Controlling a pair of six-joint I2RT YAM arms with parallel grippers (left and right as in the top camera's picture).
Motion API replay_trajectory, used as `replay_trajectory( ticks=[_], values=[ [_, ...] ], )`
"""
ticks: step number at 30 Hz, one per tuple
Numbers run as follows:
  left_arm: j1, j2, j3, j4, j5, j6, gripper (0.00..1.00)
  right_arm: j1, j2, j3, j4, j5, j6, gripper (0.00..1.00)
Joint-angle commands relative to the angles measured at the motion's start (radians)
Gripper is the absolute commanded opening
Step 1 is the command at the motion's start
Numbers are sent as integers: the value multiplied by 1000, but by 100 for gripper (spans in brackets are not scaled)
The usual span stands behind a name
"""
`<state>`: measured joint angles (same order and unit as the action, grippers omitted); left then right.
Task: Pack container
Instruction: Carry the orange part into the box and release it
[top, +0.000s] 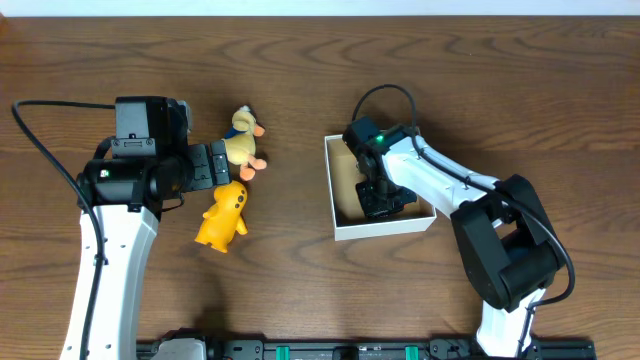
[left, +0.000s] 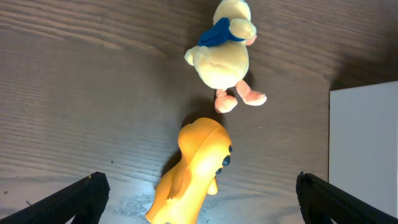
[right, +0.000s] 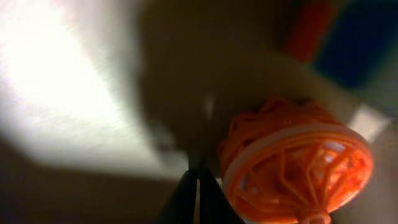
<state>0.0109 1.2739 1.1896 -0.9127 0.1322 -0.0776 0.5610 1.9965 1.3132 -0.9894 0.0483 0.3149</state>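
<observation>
The container (top: 385, 226) is a shallow white-walled box right of centre; one white wall (left: 367, 143) shows at the right edge of the left wrist view. My right gripper (top: 380, 205) reaches down inside it, its jaws shut (right: 198, 193) with nothing seen between them, next to an orange lattice ball (right: 295, 165). My left gripper (top: 228, 165) is wide open (left: 199, 180) above the table. An orange-yellow bear-like toy (left: 193, 168) lies well below its fingers, untouched. A pale yellow plush duck (left: 224, 53) with a blue scarf lies just beyond.
The two toys (top: 224, 214) (top: 243, 140) lie on the wooden table left of the container, with a gap between them and the box. Inside the box, blurred red and blue shapes (right: 348, 37) lie behind the ball.
</observation>
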Motion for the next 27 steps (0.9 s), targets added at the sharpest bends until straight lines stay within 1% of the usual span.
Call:
replay_trajectory(
  ticks=[1, 6, 8, 12, 14, 17, 23, 27],
  values=[
    [-2, 8, -5, -3, 7, 6, 98, 0, 5, 0, 17, 99, 55, 6],
    [-2, 8, -5, -3, 7, 6, 98, 0, 5, 0, 71, 146, 56, 7],
    [-2, 8, -5, -3, 7, 6, 98, 0, 5, 0, 81, 182, 92, 7],
    [-2, 8, -5, -3, 7, 6, 98, 0, 5, 0, 68, 266, 216, 9],
    [-2, 8, -5, -3, 7, 6, 98, 0, 5, 0, 69, 261, 216, 9],
    [-2, 8, -5, -3, 7, 6, 98, 1, 5, 0, 69, 245, 193, 9],
    [-2, 8, -5, -3, 7, 6, 98, 5, -1, 4, 70, 130, 79, 9],
    [-2, 8, -5, -2, 6, 6, 98, 13, -29, 8, 71, 119, 39, 9]
  ],
)
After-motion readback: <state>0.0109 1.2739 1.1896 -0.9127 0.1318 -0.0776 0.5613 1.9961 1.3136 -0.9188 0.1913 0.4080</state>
